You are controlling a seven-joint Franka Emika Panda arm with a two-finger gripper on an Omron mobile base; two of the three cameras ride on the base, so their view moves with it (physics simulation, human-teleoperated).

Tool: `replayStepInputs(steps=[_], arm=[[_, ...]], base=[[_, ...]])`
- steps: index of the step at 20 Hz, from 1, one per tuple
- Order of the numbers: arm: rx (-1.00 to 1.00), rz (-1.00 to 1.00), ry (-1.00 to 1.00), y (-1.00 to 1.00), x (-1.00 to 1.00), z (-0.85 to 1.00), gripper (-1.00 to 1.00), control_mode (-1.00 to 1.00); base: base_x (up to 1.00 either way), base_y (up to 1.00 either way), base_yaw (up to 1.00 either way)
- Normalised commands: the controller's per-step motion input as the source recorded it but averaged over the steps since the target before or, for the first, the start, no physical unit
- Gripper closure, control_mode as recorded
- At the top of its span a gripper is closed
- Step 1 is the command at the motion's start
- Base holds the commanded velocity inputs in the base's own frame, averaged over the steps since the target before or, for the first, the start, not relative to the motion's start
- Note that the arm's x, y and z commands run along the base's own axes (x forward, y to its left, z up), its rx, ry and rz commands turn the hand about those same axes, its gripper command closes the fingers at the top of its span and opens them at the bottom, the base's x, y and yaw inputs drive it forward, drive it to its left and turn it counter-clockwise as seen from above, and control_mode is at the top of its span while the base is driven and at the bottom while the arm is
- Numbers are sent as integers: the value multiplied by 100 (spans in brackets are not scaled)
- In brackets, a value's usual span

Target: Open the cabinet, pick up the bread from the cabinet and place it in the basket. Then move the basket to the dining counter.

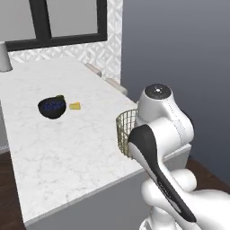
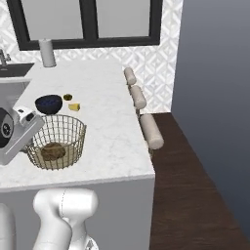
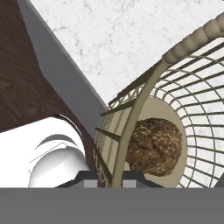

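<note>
Sink (image 2: 12, 68) at far left of the right base view, set into the marble beside a pale grey cylinder (image 2: 47, 52) standing near the back wall. Next along, dark blue bowl (image 2: 48, 103) with a small dark lump (image 2: 68, 96) and a yellow wedge (image 2: 74, 107) just beside it, broad bare marble around all three. Then the basket (image 2: 57, 141), resting on the dining counter (image 2: 112, 132) near its front edge, a strip of bare top between its base and the drop. Bread (image 2: 52, 150) lying on the basket's flat base, upright wire walls all round it. Gripper's fingers apart on either side of the basket's wall, the thick rim between them, seen close in the hand view with the bread (image 3: 154, 146) just past the mesh. Farther right, open marble up to the counter's right edge, three pale rolled stool backs (image 2: 155, 132) lined along that side, then dark wood floor (image 2: 195, 195) lying open to the grey wall.
</note>
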Motion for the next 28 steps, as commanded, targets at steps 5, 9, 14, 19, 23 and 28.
replayStepInputs(steps=[5,9,14,19,23,28], arm=[[0,0,0,0,0,0,100,100],[0,0,0,0,0,0,100,100],[0,6,15,-9,100,-31,100,-100],[0,12,8,0,100,-48,100,-100],[0,12,0,0,100,-47,100,-100],[0,11,-1,0,100,-53,100,-100]], base=[[41,-16,38],[39,-4,9],[0,0,0],[0,0,0],[0,0,0],[0,0,0]])
